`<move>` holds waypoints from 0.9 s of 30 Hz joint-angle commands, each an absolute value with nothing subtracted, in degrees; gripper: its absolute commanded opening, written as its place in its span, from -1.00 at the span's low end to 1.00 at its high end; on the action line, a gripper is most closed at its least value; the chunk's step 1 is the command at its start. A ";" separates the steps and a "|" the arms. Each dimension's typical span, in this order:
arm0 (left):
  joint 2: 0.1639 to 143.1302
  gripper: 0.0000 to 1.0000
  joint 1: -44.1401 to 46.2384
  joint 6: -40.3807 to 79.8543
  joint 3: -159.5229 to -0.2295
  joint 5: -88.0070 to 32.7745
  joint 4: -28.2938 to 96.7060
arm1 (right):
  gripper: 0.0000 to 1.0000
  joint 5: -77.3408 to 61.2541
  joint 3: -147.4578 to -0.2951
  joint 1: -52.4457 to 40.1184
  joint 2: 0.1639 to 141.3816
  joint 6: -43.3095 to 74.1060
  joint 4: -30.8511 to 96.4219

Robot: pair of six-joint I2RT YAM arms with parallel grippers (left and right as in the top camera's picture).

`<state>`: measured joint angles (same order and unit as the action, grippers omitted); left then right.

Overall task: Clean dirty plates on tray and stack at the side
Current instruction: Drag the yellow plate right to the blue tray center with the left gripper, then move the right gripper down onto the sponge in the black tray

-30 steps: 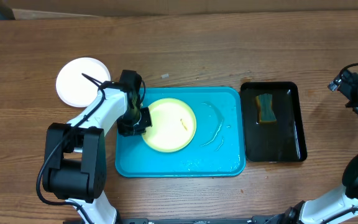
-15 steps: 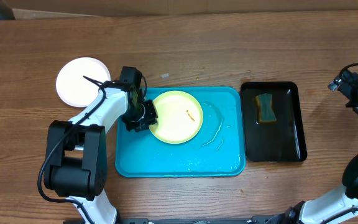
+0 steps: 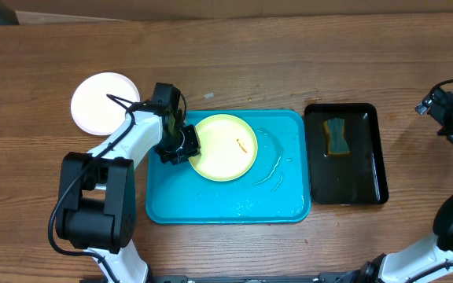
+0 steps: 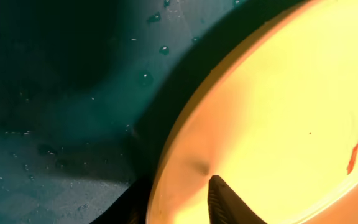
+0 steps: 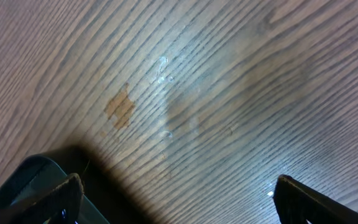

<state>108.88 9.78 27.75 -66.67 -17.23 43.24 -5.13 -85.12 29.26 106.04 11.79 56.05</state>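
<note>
A pale yellow-green dirty plate (image 3: 224,147) with an orange smear lies in the upper middle of the cyan tray (image 3: 234,200), which is wet. My left gripper (image 3: 182,145) is at the plate's left rim. In the left wrist view the plate (image 4: 291,106) fills the right side and the gripper (image 4: 179,196) straddles its rim, open a little, one fingertip (image 4: 221,190) just above the inner face and the other below in shadow. A white plate (image 3: 101,102) rests on the table left of the tray. My right gripper (image 3: 437,106) hovers far right, open and holding nothing (image 5: 179,186).
A narrow black tray (image 3: 360,177) stands right of the cyan tray and holds a green-yellow sponge (image 3: 336,136). Its corner (image 5: 17,186) shows in the right wrist view, over bare wood. Water streaks lie on the cyan tray's right half.
The left gripper moved the yellow-green plate up and to the right on the tray, then loosened its jaws at the rim. The right arm stayed still.
</note>
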 commanded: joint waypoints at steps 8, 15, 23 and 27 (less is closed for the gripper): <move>110.02 -0.30 9.96 25.69 -66.17 -18.96 43.24 | 1.00 -15.27 -85.91 29.32 105.49 11.92 52.66; 106.94 -0.30 9.93 25.26 -66.54 -16.82 45.80 | 1.00 -31.29 -87.09 29.32 104.47 4.49 52.21; 101.78 -0.17 10.15 25.26 -66.54 -8.34 48.88 | 1.00 -28.18 -88.23 25.82 96.62 4.58 56.75; 101.89 -0.18 10.33 25.30 -66.37 -8.60 48.88 | 1.00 -20.01 -88.20 20.56 94.54 4.45 62.00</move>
